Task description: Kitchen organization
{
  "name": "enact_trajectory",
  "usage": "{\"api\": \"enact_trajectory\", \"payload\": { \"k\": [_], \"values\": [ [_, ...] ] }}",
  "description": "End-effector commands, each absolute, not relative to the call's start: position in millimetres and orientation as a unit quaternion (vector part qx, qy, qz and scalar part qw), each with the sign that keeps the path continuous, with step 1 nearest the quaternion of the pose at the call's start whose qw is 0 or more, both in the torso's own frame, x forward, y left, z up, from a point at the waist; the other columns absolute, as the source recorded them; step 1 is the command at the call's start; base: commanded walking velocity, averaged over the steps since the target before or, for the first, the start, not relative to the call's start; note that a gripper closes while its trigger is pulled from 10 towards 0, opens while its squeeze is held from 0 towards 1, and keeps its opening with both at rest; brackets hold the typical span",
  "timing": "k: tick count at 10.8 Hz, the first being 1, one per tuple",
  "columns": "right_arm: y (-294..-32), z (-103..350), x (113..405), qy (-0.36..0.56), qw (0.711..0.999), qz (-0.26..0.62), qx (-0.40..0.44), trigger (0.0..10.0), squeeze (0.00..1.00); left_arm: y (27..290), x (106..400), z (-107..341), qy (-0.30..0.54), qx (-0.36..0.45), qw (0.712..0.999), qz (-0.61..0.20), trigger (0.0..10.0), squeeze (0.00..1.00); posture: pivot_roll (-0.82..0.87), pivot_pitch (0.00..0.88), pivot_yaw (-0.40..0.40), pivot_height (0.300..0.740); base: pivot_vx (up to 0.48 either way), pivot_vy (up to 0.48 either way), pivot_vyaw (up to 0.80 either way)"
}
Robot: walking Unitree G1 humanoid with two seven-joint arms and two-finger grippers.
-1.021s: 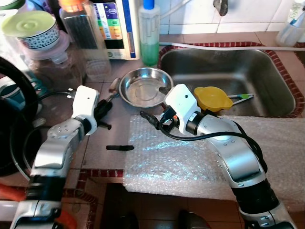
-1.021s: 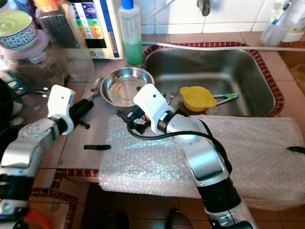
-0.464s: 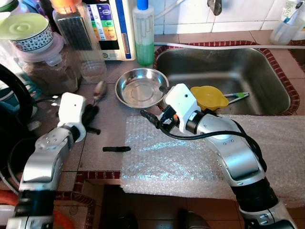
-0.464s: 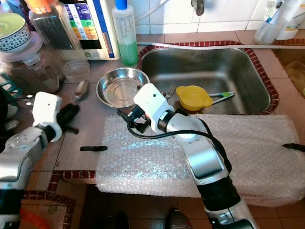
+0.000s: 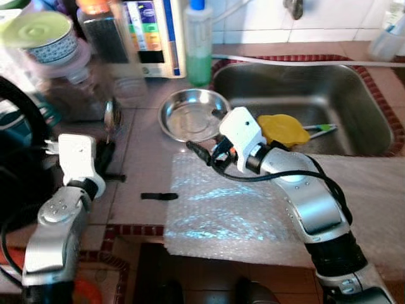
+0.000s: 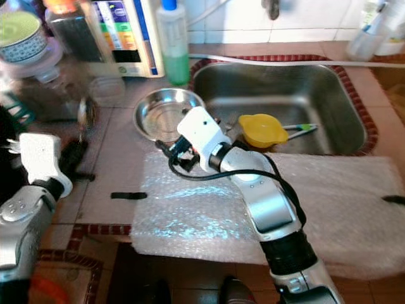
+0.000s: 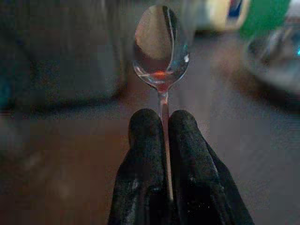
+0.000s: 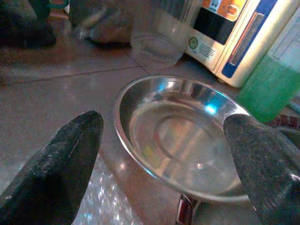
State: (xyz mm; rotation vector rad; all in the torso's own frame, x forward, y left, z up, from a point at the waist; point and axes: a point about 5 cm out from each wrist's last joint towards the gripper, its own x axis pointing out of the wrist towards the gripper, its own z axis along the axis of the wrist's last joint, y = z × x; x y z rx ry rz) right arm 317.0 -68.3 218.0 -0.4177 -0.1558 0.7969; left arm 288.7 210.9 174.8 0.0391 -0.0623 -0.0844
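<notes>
Two black fingers of the left gripper (image 7: 161, 140) are pinched tight on a shiny metal spoon (image 7: 161, 44), bowl sticking out ahead — the left wrist view makes that clear, while the head views just blur it. Right gripper (image 8: 164, 154) is spread wide, hovering by the round steel bowl (image 5: 193, 114) on the tiled counter (image 5: 142, 171), beside the sink (image 5: 304, 88) and bubble wrap sheet (image 5: 221, 215).

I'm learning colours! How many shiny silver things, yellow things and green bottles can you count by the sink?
Shiny silver: 2, the spoon and the steel bowl
Yellow: 1, the yellow cup
Green bottles: 1, the soap bottle
Total: 4
</notes>
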Motion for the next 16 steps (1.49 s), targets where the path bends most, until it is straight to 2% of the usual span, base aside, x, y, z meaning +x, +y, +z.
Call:
{"api": "enact_trajectory", "payload": {
  "k": [1, 4, 6, 7, 9, 13, 15, 16],
  "values": [
    [-68, 225, 318, -0.093, 0.9, 0.379, -0.194, 10.0, 0.22, 209, 285, 187, -0.068, 0.026, 0.996, -0.048, 0.0, 0.0, -0.06, 0.216, 0.055, 0.74, 0.0, 0.0, 0.0],
    [-72, 237, 324, -0.118, 0.918, 0.355, -0.127, 10.0, 0.22, 182, 282, 209, -0.146, 0.035, 0.984, -0.092, 0.0, 0.0, -0.06, 0.208, 0.057, 0.74, 0.0, 0.0, 0.0],
    [-72, 253, 323, -0.145, 0.924, 0.352, -0.037, 10.0, 0.2, 164, 280, 211, -0.167, 0.046, 0.977, -0.127, 0.0, 0.0, -0.07, 0.203, 0.059, 0.74, 0.0, 0.0, 0.0],
    [-69, 261, 321, -0.153, 0.921, 0.358, 0.005, 10.0, 0.0, 154, 279, 211, -0.179, 0.054, 0.972, -0.142, 0.0, 0.0, -0.07, 0.202, 0.06, 0.74, 0.0, 0.0, 0.0],
    [-62, 265, 322, -0.146, 0.918, 0.362, 0.069, 10.0, 0.0, 125, 277, 212, -0.202, 0.082, 0.956, -0.197, 0.0, 0.0, -0.07, 0.194, 0.059, 0.74, 0.0, 0.0, 0.0],
    [-53, 265, 331, -0.12, 0.921, 0.354, 0.112, 10.0, 0.0, 97, 270, 222, -0.247, 0.068, 0.932, -0.256, 0.0, 0.0, -0.07, 0.198, 0.061, 0.74, 0.0, 0.0, 0.0],
    [-48, 267, 335, -0.115, 0.918, 0.357, 0.126, 9.4, 0.0, 93, 268, 218, -0.243, 0.07, 0.929, -0.27, 0.0, 0.0, -0.07, 0.198, 0.063, 0.74, 0.0, 0.0, 0.0],
    [-44, 267, 339, -0.106, 0.92, 0.353, 0.134, 2.3, 0.0, 90, 267, 219, -0.245, 0.068, 0.927, -0.276, 0.0, 0.0, -0.07, 0.197, 0.063, 0.74, 0.0, 0.0, 0.0]
  ]
}}
